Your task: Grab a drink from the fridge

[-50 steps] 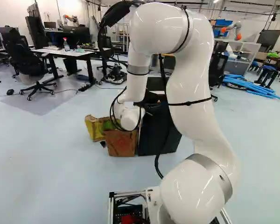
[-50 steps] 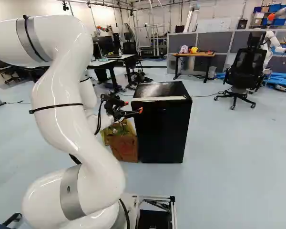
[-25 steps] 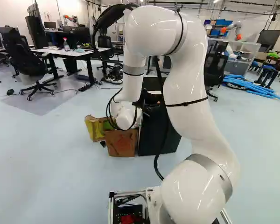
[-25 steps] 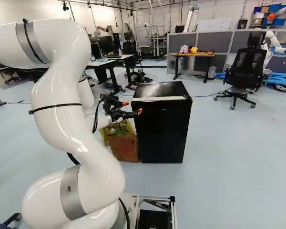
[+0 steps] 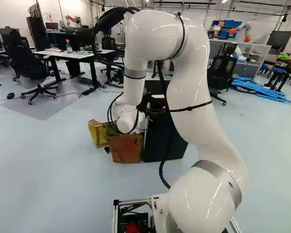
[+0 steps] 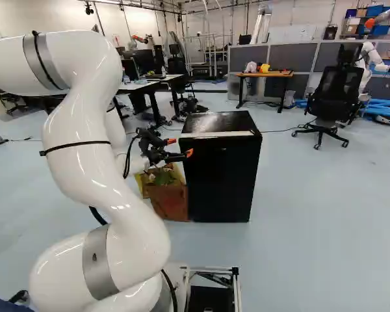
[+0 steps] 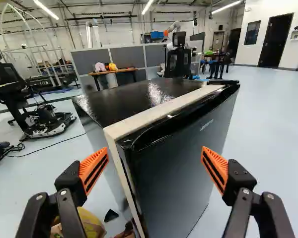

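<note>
office chair (image 6: pixel 338 94) near blue tubes (image 5: pixel 264 91)

pale blue floor (image 6: pixel 312 240), black fridge (image 6: pixel 222 172) standing on it, brown container (image 5: pixel 126 148) beside, wheeled chair (image 6: pixel 335 94)

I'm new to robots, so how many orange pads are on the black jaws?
2, one per jaw: in the wrist view, one pad is near the fridge's side, the other in front of its door.

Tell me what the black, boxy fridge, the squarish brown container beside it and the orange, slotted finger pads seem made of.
The fridge looks like painted metal or plastic; its glossy top reflects the lights. The container seems cardboard or stiff paper: matt brown faces, uneven edges. The end effector's finger pads: probably rubber or flexible plastic, matt, with moulded slots.
</note>
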